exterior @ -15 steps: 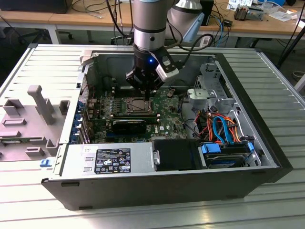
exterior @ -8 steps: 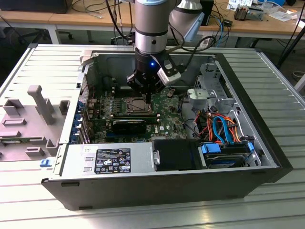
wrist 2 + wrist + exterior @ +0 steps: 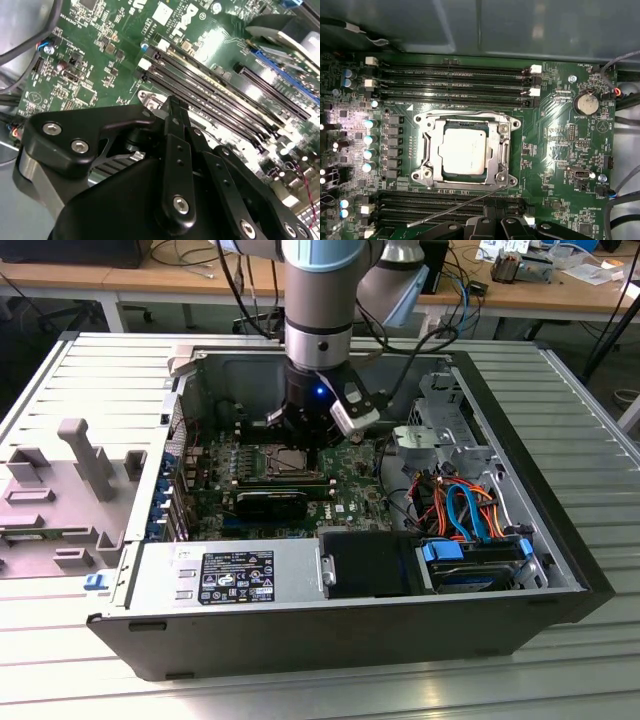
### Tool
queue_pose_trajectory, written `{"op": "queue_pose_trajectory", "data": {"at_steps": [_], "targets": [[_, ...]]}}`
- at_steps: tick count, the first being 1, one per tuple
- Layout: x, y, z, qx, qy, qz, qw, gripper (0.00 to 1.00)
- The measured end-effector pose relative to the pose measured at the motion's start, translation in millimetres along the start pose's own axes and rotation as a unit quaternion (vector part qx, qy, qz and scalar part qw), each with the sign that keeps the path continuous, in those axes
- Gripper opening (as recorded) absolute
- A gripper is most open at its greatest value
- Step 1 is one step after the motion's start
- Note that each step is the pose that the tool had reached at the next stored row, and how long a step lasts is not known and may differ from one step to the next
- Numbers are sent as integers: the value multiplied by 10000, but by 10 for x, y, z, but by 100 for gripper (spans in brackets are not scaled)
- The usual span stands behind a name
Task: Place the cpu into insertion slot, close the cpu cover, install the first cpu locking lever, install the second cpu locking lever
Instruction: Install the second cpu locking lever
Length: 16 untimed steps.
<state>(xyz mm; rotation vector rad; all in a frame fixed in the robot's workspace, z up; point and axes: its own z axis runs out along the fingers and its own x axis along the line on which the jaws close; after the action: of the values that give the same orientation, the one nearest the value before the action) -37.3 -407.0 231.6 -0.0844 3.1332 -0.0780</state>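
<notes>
1. Jaws of the gripper (image 3: 172, 107): drawn together, fingertips meeting, nothing seen clamped between them; poised low over the board, just short of the socket in the first wrist view.
2. Task's things, all just ahead of the jaws: the cpu (image 3: 464, 150) lying flat in the insertion slot (image 3: 465, 123), with the cpu cover (image 3: 431, 150) folded down around it, its window framing the chip's metal top.
3. Judged step in hand: the first locking lever (image 3: 455, 207). A thin wire rod, apparently unlatched, running from the socket's near corner out across the near memory slots (image 3: 420, 200), right in front of the fingertips.
4. To do it well, probably: press on the rod near its free end, not at the hinge; keep the push steady and downward; sweep sideways only enough to tuck it under its catch. Worth checking that the cover sits level first.
5. Risk: a thin round rod, likely to slip off closed fingertips.
6. Edges: near memory slots directly under the jaws; a row of capacitors (image 3: 368, 145) to one side of the socket; far memory slots (image 3: 455, 80) beyond it, then the case wall (image 3: 470, 25).
7. Open room: mostly above the socket; cables (image 3: 625, 100) and a coin battery (image 3: 585, 103) well apart from the jaws.
</notes>
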Motion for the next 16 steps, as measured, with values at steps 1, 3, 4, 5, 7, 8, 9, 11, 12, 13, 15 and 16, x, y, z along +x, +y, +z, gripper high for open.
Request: {"op": "queue_pose_trajectory", "data": {"at_steps": [1,3,4,5,7,8,9,11,12,13,15,16], "targets": [[-8,-3,32,0,0,0,10000,11],[-6,-32,70,-1,-1,0,10000,11],[-5,-33,79,-1,-1,1,10000,11],[-5,-34,88,-1,0,1,10000,11],[-3,-33,103,0,0,1,10000,11],[11,-32,120,0,0,0,10000,11],[56,-29,132,1,-3,0,10000,11],[212,-20,136,2,-26,2,10000,11],[272,-17,137,1,-34,3,10000,11],[339,-13,138,1,-43,3,10000,11],[425,-8,142,1,-57,3,10000,11],[482,-5,146,1,-65,3,10000,11]]}}
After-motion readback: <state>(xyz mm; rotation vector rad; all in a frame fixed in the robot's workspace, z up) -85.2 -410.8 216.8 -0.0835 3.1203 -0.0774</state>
